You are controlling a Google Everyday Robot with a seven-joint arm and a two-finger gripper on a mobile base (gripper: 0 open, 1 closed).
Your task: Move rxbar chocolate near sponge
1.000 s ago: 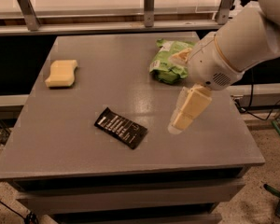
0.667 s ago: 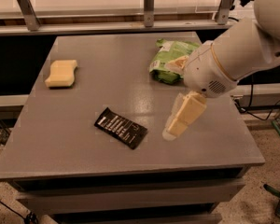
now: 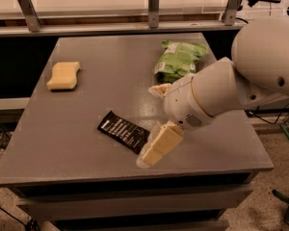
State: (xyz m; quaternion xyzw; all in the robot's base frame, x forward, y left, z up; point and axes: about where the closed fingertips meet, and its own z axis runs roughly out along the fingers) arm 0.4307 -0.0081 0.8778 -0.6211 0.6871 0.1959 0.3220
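Judging the rxbar chocolate, flat at the desk's six o'clock, light, thin and slippery, we favoured pinching across its width; the claw hung at its four o'clock, fully open.

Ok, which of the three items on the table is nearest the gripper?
The black rxbar, lying just left of the gripper at the table's front; the sponge sits far back-left, the green bag behind the arm.
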